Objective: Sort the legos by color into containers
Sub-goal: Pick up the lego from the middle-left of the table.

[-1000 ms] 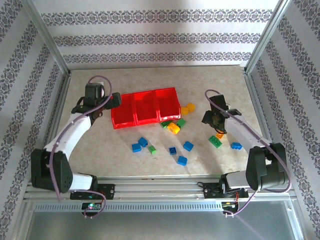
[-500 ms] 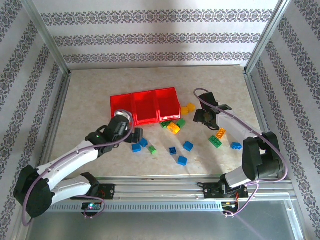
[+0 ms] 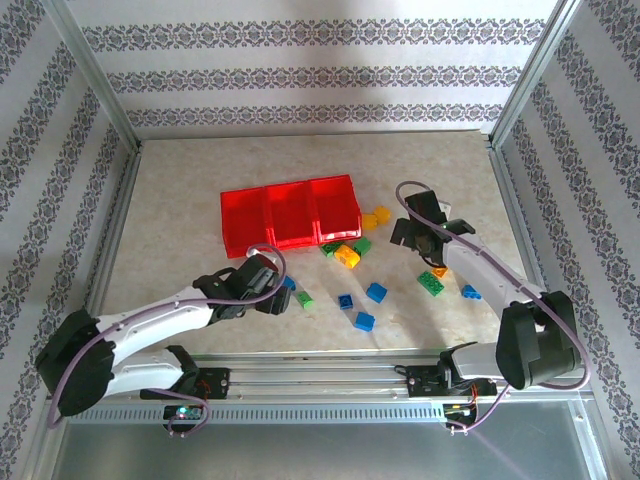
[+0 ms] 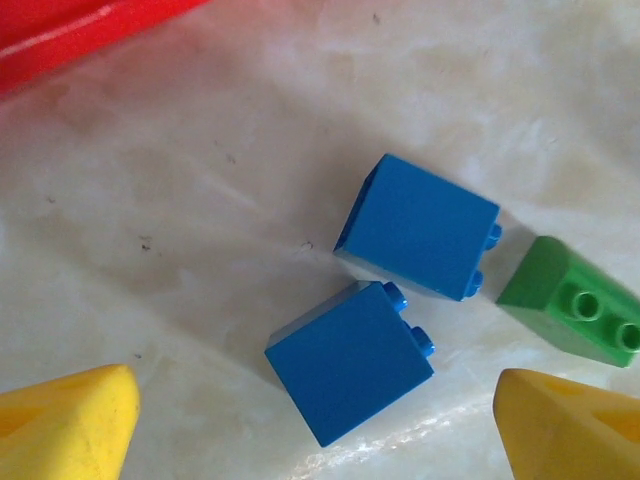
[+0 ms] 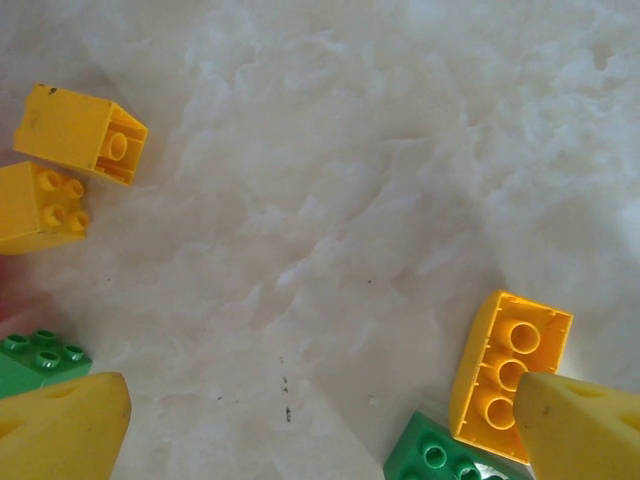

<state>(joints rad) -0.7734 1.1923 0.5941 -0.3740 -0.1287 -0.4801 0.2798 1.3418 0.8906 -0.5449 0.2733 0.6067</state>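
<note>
The red containers (image 3: 290,215) stand joined in a row at mid-table, and one corner of the containers (image 4: 70,30) appears in the left wrist view. Legos lie scattered in front of them. My left gripper (image 3: 275,295) hangs low over two blue bricks. The left gripper (image 4: 320,430) is open; one blue brick (image 4: 349,358) lies between its yellow fingertips (image 4: 65,425), untouched. A second blue brick (image 4: 420,225) and a green one (image 4: 575,315) lie just beyond. My right gripper (image 3: 405,235) is open over bare table. Beside the right gripper (image 5: 320,430) lies an upturned orange brick (image 5: 510,365).
Yellow bricks (image 5: 80,133) and a green brick (image 5: 40,360) lie left of the right gripper, another green brick (image 5: 440,460) at its right. More blue bricks (image 3: 376,292) sit mid-table. A metal frame (image 3: 505,170) and patterned walls close in the table.
My left arm swung from the containers' left end down to the blue bricks near the front. My right gripper shifted slightly left and opened wider.
</note>
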